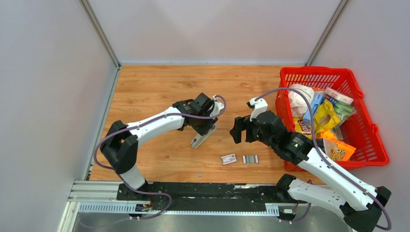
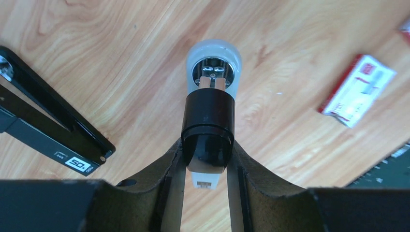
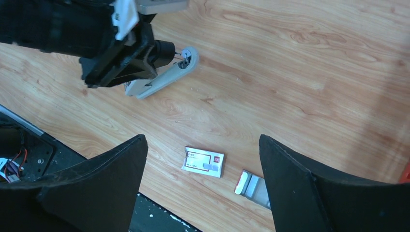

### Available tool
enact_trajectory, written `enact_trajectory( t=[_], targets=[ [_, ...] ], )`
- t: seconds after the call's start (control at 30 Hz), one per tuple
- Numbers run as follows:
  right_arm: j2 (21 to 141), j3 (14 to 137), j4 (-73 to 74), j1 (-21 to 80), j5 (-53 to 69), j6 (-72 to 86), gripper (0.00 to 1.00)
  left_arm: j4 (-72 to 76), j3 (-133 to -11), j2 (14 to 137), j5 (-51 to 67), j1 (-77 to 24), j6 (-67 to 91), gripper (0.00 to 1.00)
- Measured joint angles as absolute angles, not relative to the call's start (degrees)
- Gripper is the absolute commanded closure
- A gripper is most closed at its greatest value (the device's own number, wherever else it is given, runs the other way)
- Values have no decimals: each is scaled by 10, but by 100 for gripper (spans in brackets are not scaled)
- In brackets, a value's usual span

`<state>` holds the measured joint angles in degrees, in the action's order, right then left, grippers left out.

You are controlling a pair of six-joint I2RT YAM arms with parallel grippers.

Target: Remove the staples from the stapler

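Observation:
The stapler [image 1: 198, 140] has a pale grey base and a black top part and is held tilted just above the wooden table. My left gripper [image 1: 205, 126] is shut on its black part, which sits squeezed between the fingers in the left wrist view [image 2: 208, 121]. The stapler also shows in the right wrist view [image 3: 159, 79]. A short silvery ribbed strip of staples [image 1: 250, 159] lies on the table near the front edge, partly hidden behind my right finger [image 3: 255, 186]. My right gripper [image 1: 238, 130] is open and empty, above the table right of the stapler.
A small red-and-white cardboard box [image 1: 228, 159] lies left of the strip [image 3: 204, 161] [image 2: 358, 89]. A tiny grey bit [image 1: 199, 175] lies near the front edge. A black bar with a "50" label [image 2: 53, 130] is at the left. A red basket [image 1: 338, 72] of snack packs stands at the right.

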<state>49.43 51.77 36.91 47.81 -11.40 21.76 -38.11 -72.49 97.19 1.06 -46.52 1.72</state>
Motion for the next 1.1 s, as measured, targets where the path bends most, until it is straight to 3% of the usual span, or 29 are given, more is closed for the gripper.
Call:
enact_trajectory(
  t=[0.17, 0.23, 0.5, 0.87, 1.1],
  targets=[
    [491, 543, 376, 478, -106, 183, 15, -368, -711, 889, 71, -465, 4, 100],
    [491, 558, 378, 478, -94, 166, 20, -367, -708, 864, 99, -465, -3, 100],
    [509, 629, 392, 478, 13, 107, 43, -362, -682, 777, 251, -465, -18, 100],
    [556, 688, 416, 478, 197, 57, 87, -366, -669, 683, 393, -465, -29, 100],
    [565, 703, 422, 478, 255, 46, 100, -369, -668, 654, 433, -465, -30, 100]
  ],
)
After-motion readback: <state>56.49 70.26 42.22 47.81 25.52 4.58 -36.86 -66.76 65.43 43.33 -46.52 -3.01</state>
